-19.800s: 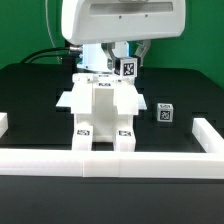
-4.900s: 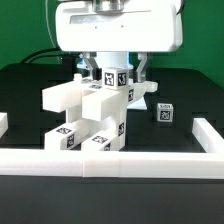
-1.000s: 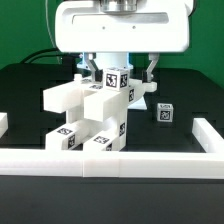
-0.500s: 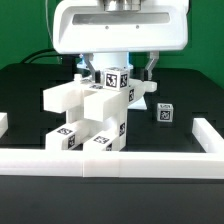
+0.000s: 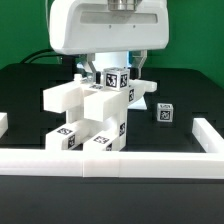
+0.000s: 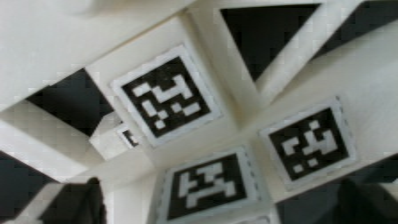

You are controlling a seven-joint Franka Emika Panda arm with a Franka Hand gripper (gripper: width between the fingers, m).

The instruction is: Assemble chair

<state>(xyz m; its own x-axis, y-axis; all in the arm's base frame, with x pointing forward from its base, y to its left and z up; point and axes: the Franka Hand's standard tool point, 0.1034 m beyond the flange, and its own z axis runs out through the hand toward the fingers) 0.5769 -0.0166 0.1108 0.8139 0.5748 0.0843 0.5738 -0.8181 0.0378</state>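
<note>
Since a second ago only the arm has shifted, drifting slightly toward the exterior view's left, while the chair [image 5: 92,122] sits unchanged against the border rail [image 5: 110,160], tilted on its side with tagged legs jutting toward the camera. Against the oldest frame the change is large: the assembly stood squarer then. The gripper [image 5: 117,68] straddles the topmost tagged part, jaws spread wide and pinching nothing (the wrist view shows only tags and white bars close up). I judge this a re-grip of that part. One loose tagged cube [image 5: 164,113] lies apart on the black table [image 5: 30,95]; closing on the topmost part again likely comes next, with no lift clear first.
</note>
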